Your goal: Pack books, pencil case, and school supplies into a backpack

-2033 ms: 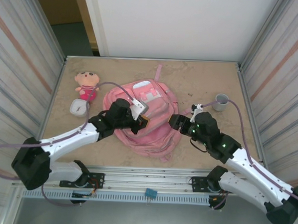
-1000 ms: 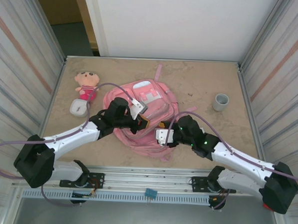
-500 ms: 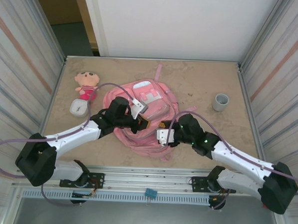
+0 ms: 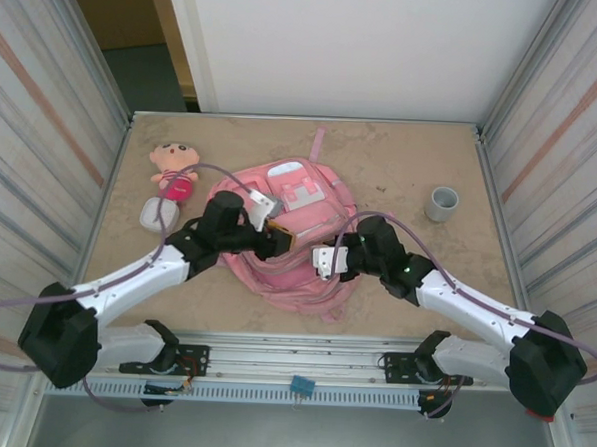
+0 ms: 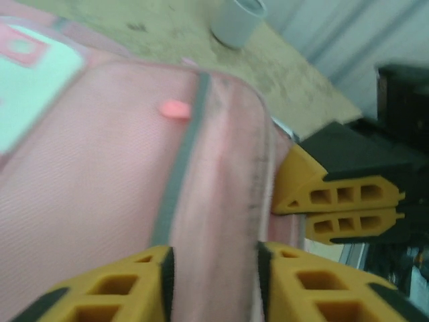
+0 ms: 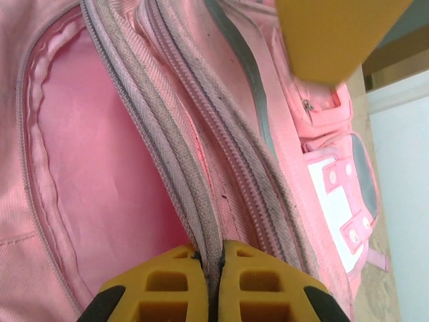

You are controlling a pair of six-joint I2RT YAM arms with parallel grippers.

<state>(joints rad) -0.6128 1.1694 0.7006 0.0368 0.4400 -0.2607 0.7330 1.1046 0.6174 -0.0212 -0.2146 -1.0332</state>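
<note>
The pink backpack (image 4: 297, 215) lies flat mid-table, front pockets up. My right gripper (image 4: 326, 261) is at its near right edge, and in the right wrist view that gripper (image 6: 209, 253) is shut on the grey-pink zipper rim of the backpack (image 6: 100, 154). My left gripper (image 4: 278, 240) is over the middle of the bag. In the left wrist view its yellow fingers (image 5: 120, 288) stand apart, open, with a ridge of backpack fabric (image 5: 100, 174) between them. The right gripper's shut fingers (image 5: 342, 208) sit just beyond that ridge. The books, pencil case and school supplies are out of view.
A pink-and-tan plush doll (image 4: 173, 167) lies at the left with a small white object (image 4: 157, 214) below it. A grey cup (image 4: 442, 203) stands at the right, also seen in the left wrist view (image 5: 238, 19). Metal walls close both sides.
My right gripper has shut on the backpack's zipper rim. My left gripper has opened, and the bag has shifted slightly.
</note>
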